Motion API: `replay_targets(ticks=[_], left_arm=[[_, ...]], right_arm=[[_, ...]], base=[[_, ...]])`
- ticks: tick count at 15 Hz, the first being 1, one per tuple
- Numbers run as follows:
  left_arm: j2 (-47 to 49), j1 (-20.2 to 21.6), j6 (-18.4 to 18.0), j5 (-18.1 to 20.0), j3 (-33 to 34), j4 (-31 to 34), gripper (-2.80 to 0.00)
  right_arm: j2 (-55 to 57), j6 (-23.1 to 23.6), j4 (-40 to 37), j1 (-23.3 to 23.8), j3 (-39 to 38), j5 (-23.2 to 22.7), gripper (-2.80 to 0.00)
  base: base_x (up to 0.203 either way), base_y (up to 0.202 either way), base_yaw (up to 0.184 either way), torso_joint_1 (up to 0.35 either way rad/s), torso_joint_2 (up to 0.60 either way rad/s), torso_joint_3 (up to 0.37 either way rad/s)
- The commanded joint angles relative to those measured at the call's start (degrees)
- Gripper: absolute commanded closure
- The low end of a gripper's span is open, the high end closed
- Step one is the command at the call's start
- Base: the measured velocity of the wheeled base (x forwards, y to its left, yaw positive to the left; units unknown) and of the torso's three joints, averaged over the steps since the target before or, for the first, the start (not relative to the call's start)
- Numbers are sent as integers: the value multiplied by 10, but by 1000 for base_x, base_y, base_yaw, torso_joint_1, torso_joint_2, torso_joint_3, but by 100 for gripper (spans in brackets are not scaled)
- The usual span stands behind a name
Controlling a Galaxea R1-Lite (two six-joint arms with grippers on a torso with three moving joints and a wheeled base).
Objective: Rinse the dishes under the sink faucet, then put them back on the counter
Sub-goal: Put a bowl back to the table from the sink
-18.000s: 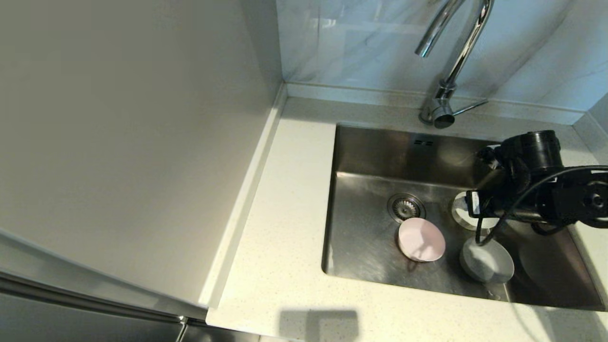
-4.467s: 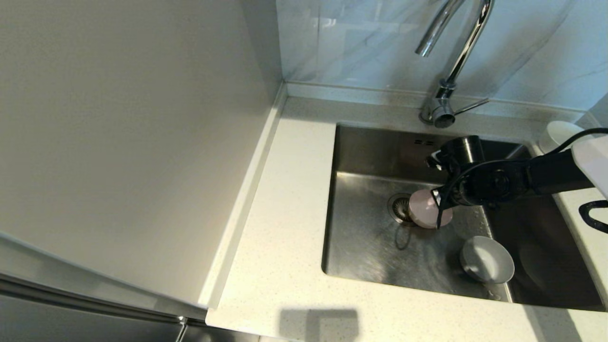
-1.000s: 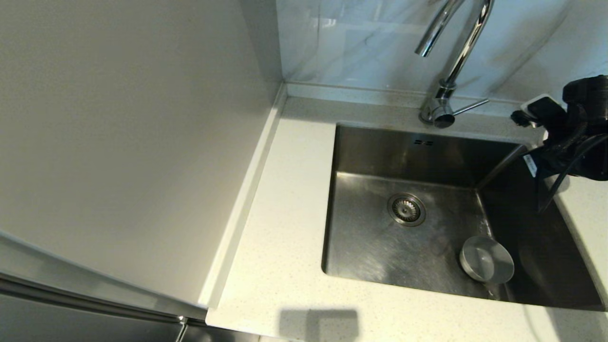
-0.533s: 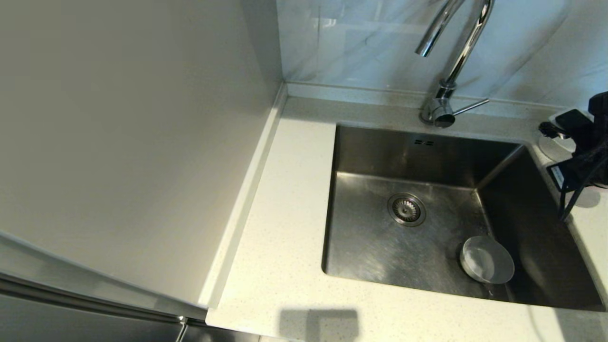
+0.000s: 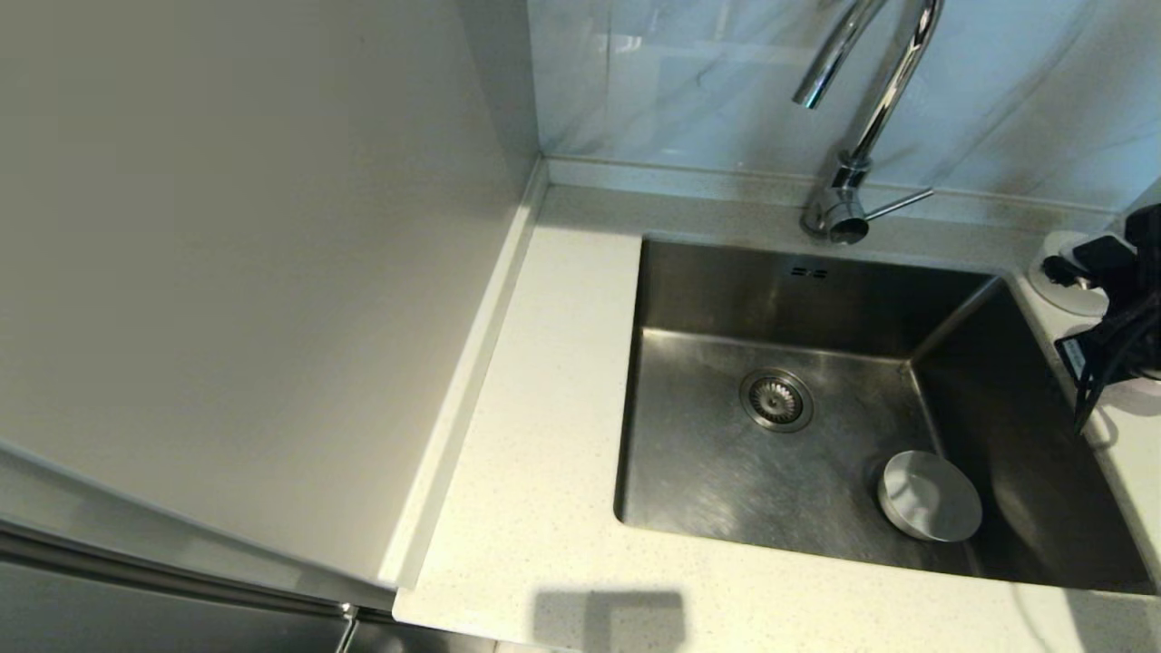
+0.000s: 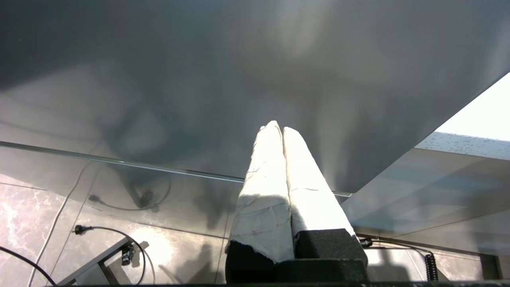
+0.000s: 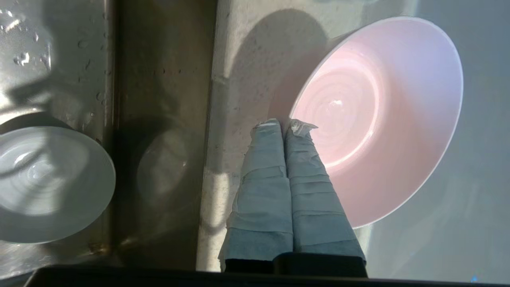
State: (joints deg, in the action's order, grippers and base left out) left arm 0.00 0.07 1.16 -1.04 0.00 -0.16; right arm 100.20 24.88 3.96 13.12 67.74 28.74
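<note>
My right gripper (image 7: pixel 283 122) is shut on the rim of the pale pink bowl (image 7: pixel 378 119), which tilts over the speckled counter (image 7: pixel 239 71) just right of the sink (image 5: pixel 726 472). I cannot tell whether the bowl touches the counter. In the head view only the black right arm (image 5: pixel 1120 308) shows, at the far right edge. Behind it the white bowl (image 5: pixel 1068 297) sits on the counter's back right corner. The pale grey-white bowl (image 5: pixel 929 497) rests upright in the sink's front right part. The left gripper (image 6: pixel 277 127) is shut and empty, parked low by a grey cabinet front.
The chrome faucet (image 5: pixel 871 109) rises behind the sink, its spout over the basin and its thin lever (image 5: pixel 898 205) pointing right. The round drain strainer (image 5: pixel 775 399) is uncovered. A tall pale panel (image 5: pixel 227 272) walls off the left, with a broad strip of counter (image 5: pixel 544 408) beside it.
Over the last second my right arm has risen and drawn right with the pink bowl, over to the counter beside the sink. The grey-white bowl has not moved.
</note>
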Motion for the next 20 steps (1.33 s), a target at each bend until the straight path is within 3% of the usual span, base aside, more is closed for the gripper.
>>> replay_targets(ticks=[1,7,8,16,20], left_arm=[[-2,0,0,0,0,0,0],[-2,0,0,0,0,0,0],[-2,0,0,0,0,0,0],[-2,0,0,0,0,0,0],[-2,0,1,0,0,0,0]], right_arm=[[16,-4,1,8,-9,2,0],[32,-3,3,19,-7,3,0],[32,-3,8,19,-7,3,-280],[-5,0,36,17,17,-1,-280],[-63,-5,56,-86,-23,-45,-280]], base=[[0,0,0,0,0,0],[0,0,0,0,0,0],[0,0,0,0,0,0],[0,0,0,0,0,0],[0,0,0,0,0,0]])
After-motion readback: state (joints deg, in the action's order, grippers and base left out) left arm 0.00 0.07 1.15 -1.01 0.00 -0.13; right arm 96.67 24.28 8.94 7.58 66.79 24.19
